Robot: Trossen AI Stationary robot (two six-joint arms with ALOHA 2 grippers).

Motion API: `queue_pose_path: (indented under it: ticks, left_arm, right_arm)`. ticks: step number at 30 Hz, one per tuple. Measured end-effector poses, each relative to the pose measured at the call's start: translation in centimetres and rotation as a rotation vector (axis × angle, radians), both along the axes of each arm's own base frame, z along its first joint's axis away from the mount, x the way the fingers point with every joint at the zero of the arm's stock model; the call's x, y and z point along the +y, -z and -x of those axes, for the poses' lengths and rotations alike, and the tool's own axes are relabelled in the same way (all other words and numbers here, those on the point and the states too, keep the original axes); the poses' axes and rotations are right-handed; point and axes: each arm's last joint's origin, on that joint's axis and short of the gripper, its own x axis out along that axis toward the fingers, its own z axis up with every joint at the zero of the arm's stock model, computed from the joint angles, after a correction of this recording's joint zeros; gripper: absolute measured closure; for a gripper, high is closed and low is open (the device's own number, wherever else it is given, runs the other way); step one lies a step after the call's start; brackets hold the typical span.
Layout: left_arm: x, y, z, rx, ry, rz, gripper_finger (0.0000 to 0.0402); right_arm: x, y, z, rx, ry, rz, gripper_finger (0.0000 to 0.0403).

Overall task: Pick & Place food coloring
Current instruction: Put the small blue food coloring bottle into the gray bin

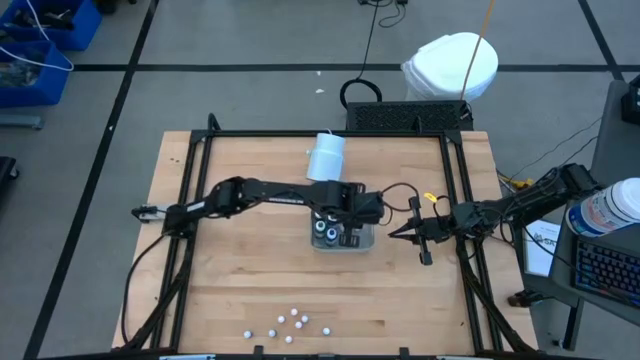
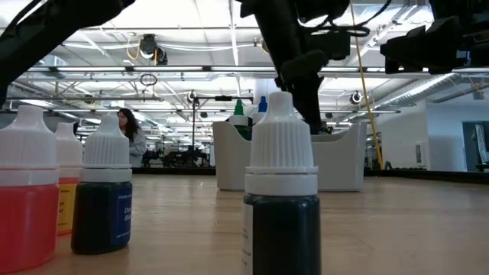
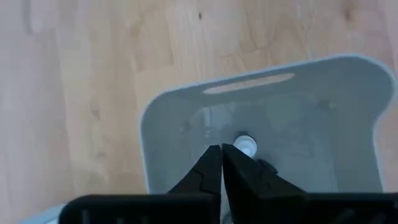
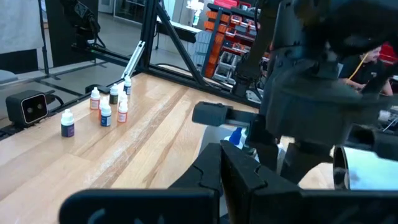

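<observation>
A pale grey tray [image 1: 318, 243] stands mid-table with a few dark food coloring bottles [image 1: 328, 228] upright in it. My left gripper [image 3: 222, 152] hangs over the tray's inside, pointing steeply down, its fingers shut with nothing showing between them. A white bottle cap [image 3: 244, 145] stands just past one fingertip. Several more food coloring bottles [image 1: 292, 322] stand near the table's front edge and loom large in the low view [image 2: 283, 191]. My right gripper [image 1: 395, 233] waits shut to the right of the tray, pointing level at it. My left gripper comes at the tray from above, slanting down, with its fingertips [image 3: 233, 155] right beside the white cap inside the tray. Whether a finger touches that cap I cannot tell; nothing shows between the fingers.
A pale blue-white cylinder [image 1: 326, 155] lies behind the tray toward the far edge. Black frame rails [image 1: 190, 200] run along the table's sides. Bare wood [image 1: 250, 270] lies between the tray and the front bottles. A person [image 2: 128, 134] stands far off in the room.
</observation>
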Motion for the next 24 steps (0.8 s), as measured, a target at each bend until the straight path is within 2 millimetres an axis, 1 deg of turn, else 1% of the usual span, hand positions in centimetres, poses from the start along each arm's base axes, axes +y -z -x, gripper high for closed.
queue_pose_path:
  ticks: [2,5,8,11,12,14,15,16,19,22,24]
  left_arm:
    - [-0.4,-1.1,0.4,-0.017,0.004,-0.018,0.0374]
    - [-1.9,-4.8,2.0,-0.062,0.025,-0.038,0.0365]
    - [-4.4,-9.4,4.9,-0.109,0.037,-0.015,0.0354]
    - [-7.2,-13.4,8.7,-0.128,0.016,0.041,0.0345]
    - [-8.1,-14.4,10.1,-0.125,0.009,0.062,0.0345]
    - [-9.9,-15.8,12.5,-0.093,-0.011,0.101,0.0348]
    - [-10.9,-16.2,13.8,-0.064,-0.022,0.114,0.0351]
    - [-11.8,-16.2,14.7,-0.023,-0.038,0.122,0.0355]
    - [-15.1,-15.4,16.9,0.070,-0.059,0.095,0.0370]
    - [-18.3,-13.4,18.2,0.121,-0.030,0.068,0.0390]
    - [-20.4,-11.5,19.1,0.170,-0.021,0.083,0.0397]
  right_arm:
    - [0.0,0.0,0.0,0.001,0.000,0.000,0.0403]
    - [0.0,0.0,0.0,0.003,0.000,0.001,0.0403]
    - [0.0,0.1,0.0,0.010,0.000,0.003,0.0403]
    - [0.0,0.1,0.0,0.009,0.000,0.002,0.0403]
    - [0.0,0.1,0.0,0.009,0.000,0.002,0.0403]
    - [0.0,0.1,0.0,0.005,-0.001,0.001,0.0403]
    - [0.0,0.0,0.0,0.004,0.000,0.001,0.0403]
    - [0.0,0.0,0.0,0.002,-0.001,0.000,0.0403]
    - [0.0,-0.1,0.0,-0.006,0.000,-0.005,0.0403]
    - [0.0,-0.1,0.0,-0.009,0.000,-0.007,0.0403]
    - [0.0,-0.1,0.0,-0.006,0.001,-0.025,0.0403]
